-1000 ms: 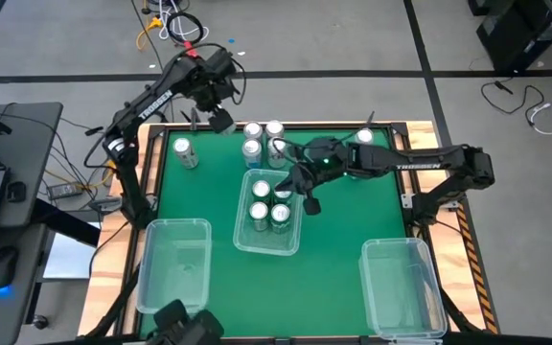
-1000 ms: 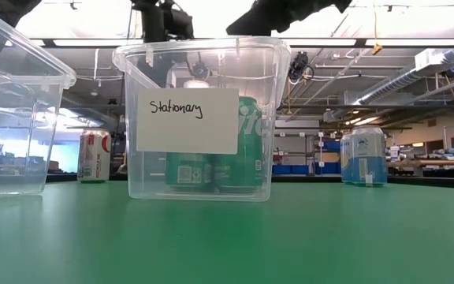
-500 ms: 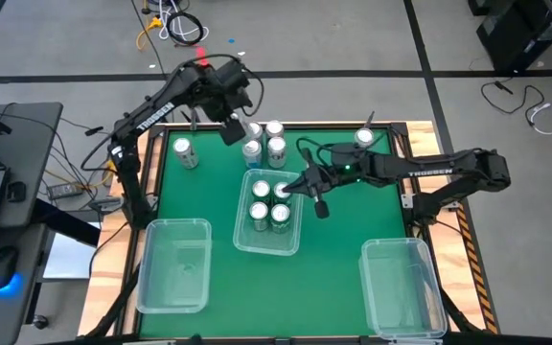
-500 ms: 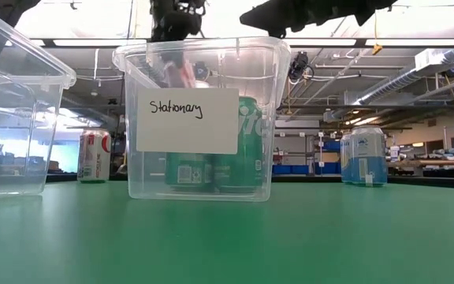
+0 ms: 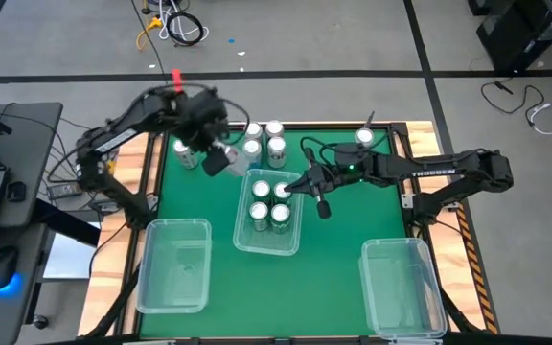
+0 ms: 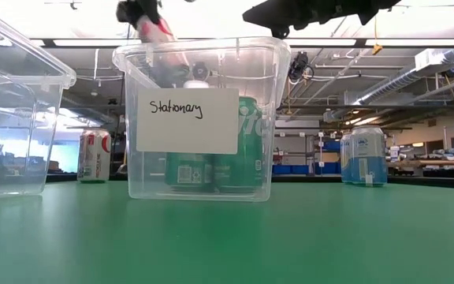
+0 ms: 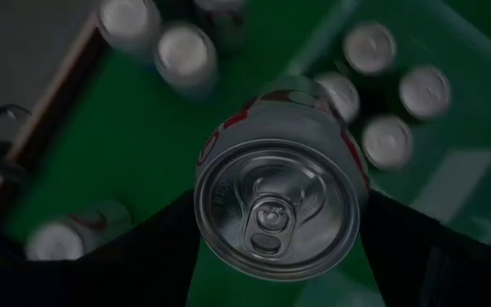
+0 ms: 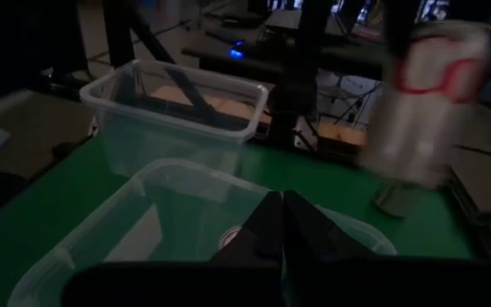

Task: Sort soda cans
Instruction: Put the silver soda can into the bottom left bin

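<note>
My left gripper (image 5: 211,153) is shut on a white-and-red soda can (image 7: 280,205) and holds it in the air between a white can (image 5: 185,151) at the far left and the middle bin (image 5: 266,247). That clear bin, labelled "Stationary", holds several green cans (image 5: 261,190) standing on its floor. More cans (image 5: 274,127) stand in a cluster at the far edge, and a blue can (image 5: 364,137) stands at the far right. My right gripper (image 5: 293,185) is shut and empty above the middle bin's far right corner. My left gripper pinches the can between its two fingers (image 7: 177,247), one on each side of the side wall (image 7: 358,170). The fingers slant down from above. The can is lifted clear of the table, and its silver top (image 7: 271,213) faces the wrist camera.
A clear bin with nothing in it stands at the near left (image 5: 172,264) and another at the near right (image 5: 401,287). Green tabletop lies open between them and in front of the middle bin. A laptop and a mouse sit on a desk off the table's left.
My left gripper has carried the white-and-red can from the far edge toward the near edge and a little to the left, rising slightly, with the can kept clear of the table. My right gripper shifted slightly to the right, then held still, shut.
</note>
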`<move>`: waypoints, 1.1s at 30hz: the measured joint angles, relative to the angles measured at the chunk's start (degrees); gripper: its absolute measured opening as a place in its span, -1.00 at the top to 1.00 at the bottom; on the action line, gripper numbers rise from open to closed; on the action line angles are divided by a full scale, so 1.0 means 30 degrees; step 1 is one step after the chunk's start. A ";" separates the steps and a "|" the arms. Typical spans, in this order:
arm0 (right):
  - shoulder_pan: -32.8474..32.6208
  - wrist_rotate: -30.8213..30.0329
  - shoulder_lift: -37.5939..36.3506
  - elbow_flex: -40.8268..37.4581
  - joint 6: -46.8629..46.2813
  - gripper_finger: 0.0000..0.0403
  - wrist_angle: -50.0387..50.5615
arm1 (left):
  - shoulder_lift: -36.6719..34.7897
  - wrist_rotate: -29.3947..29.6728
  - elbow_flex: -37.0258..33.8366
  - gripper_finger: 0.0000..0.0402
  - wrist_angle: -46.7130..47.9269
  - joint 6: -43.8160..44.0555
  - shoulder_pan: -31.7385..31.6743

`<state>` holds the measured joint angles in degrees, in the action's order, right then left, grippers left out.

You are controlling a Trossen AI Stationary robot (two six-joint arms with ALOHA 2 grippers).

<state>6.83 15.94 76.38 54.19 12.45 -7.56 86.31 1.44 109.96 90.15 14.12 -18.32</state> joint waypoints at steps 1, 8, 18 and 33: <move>0.0000 0.0000 0.0000 0.0000 0.0000 1.00 -0.0112 | -0.0437 0.0021 -0.0519 -0.37 -0.0008 0.0435 0.0338; -0.0002 0.0000 0.0004 0.0000 -0.0264 1.00 -0.0344 | -0.2684 -0.0047 -0.3579 -0.37 -0.0019 0.3105 0.3492; -0.0007 0.0000 0.0015 0.0000 -0.0306 1.00 -0.0479 | -0.3303 -0.1007 -0.4120 -0.37 -0.0081 0.7462 0.9633; -0.0253 0.0000 0.0022 0.0000 -0.0328 1.00 -0.0471 | -0.3303 -0.1984 -0.4995 -0.37 -0.0087 1.7906 1.6254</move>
<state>6.07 15.94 76.44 54.19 11.46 -8.97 76.40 -4.52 94.98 89.89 67.84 30.44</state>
